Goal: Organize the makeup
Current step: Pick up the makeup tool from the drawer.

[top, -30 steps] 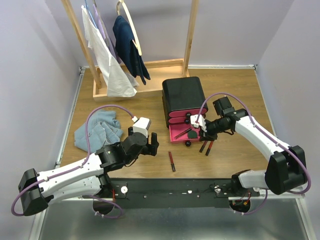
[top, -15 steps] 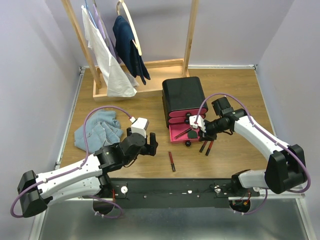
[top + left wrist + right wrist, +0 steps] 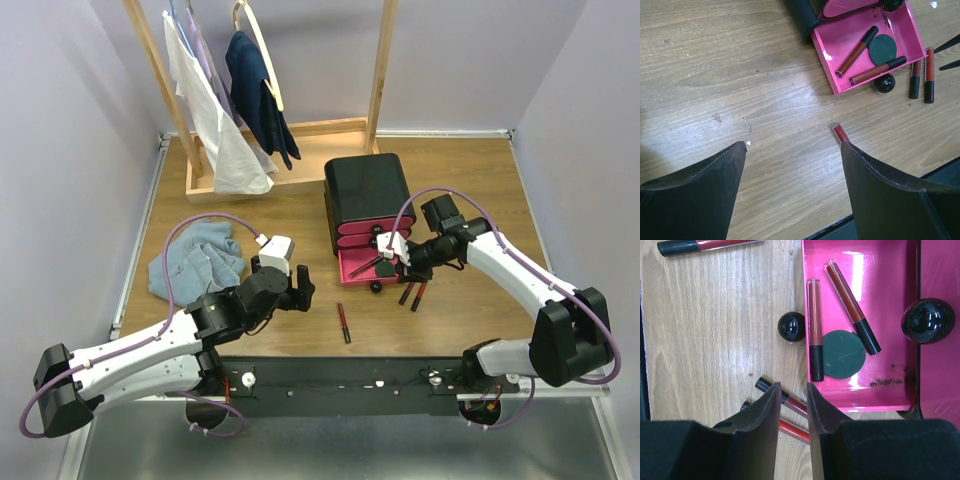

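Observation:
A black box (image 3: pixel 365 190) has its bottom pink drawer (image 3: pixel 890 290) pulled out. In the drawer lie two lip tubes (image 3: pixel 814 325) (image 3: pixel 850 305) and a round dark green compact (image 3: pixel 842 354). Two more lip tubes (image 3: pixel 790 402) (image 3: pixel 413 294) lie on the wood by the drawer's front. My right gripper (image 3: pixel 793 386) hovers over them, open by a narrow gap, empty. Another lip tube (image 3: pixel 344 322) lies alone nearer the front edge. My left gripper (image 3: pixel 794 145) stands wide open and empty, with that tube's end (image 3: pixel 840 133) at its right fingertip.
A crumpled light blue cloth (image 3: pixel 195 262) lies at the left. At the back stands a wooden rack (image 3: pixel 285 160) with hanging clothes. Black round knobs (image 3: pixel 791 326) stick out from the drawer fronts. The black base rail (image 3: pixel 340 380) runs along the near edge.
My left arm has drawn back slightly to the left. My right gripper has barely moved. Both keep the same opening.

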